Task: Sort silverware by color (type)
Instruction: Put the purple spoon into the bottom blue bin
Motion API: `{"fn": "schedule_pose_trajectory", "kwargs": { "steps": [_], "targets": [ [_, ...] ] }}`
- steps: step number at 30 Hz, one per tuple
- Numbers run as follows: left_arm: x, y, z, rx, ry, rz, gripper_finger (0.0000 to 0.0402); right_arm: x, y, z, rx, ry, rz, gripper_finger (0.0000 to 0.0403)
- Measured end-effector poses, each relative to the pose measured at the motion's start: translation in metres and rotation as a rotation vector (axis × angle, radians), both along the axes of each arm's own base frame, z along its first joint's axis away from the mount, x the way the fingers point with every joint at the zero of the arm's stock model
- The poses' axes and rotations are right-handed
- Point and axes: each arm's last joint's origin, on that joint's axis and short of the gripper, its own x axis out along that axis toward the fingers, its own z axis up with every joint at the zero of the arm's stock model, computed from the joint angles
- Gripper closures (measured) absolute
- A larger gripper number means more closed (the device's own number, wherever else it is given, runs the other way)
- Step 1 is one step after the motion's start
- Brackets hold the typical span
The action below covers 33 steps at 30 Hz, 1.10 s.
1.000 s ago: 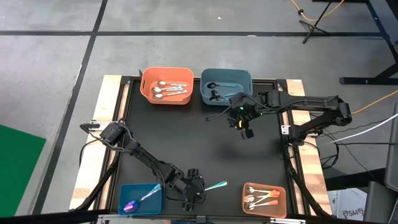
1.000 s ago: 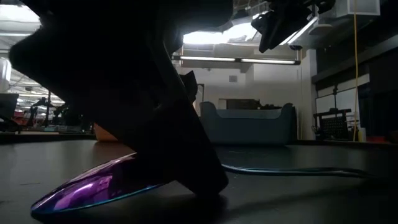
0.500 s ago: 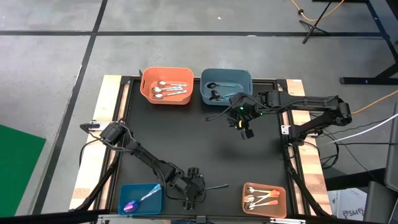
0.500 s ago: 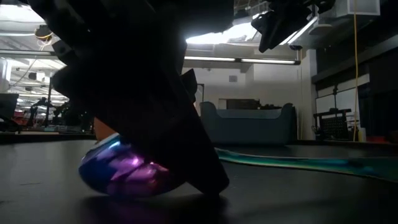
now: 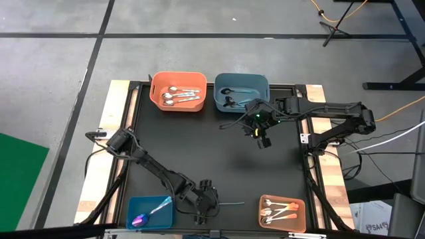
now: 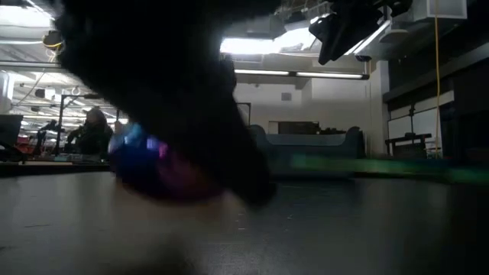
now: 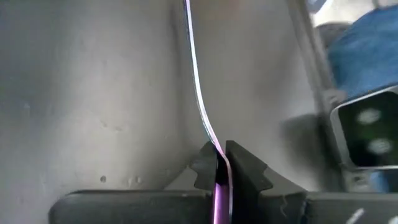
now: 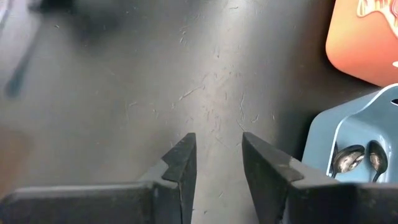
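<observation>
The left gripper [image 7: 222, 163] was clamped on the iridescent spoon [image 7: 200, 106] at the table's near edge, between the blue bin [image 5: 150, 211] and orange bin [image 5: 281, 212]. The right gripper [image 8: 216, 155] hovered open and empty near the far bins.

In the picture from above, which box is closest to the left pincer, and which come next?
From the left pincer, shut on a purple-teal spoon:
1. Small blue bin, just beside it at the near edge.
2. Small orange bin, along the same edge toward the right arm.
3. Big orange bin, at the far edge.
</observation>
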Motion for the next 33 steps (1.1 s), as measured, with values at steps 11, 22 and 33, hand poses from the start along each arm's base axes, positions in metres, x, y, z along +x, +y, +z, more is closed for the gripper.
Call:
{"fn": "schedule_pose_trajectory", "kwargs": {
  "steps": [11,22,33],
  "targets": [
    [-0.015,0.008,0.054,-0.038,-0.016,0.080,0.0386,0.000,-0.001,0.000,-0.040,0.004,-0.021,0.0284],
    [-0.075,0.003,0.115,-0.050,0.038,0.236,0.0387,0.000,-0.002,0.000,-0.048,0.005,-0.028,0.0284],
    [-0.148,-0.026,0.125,-0.063,0.133,0.459,0.0387,-0.005,-0.001,0.003,-0.047,0.007,-0.028,0.0284]
  ]
}}
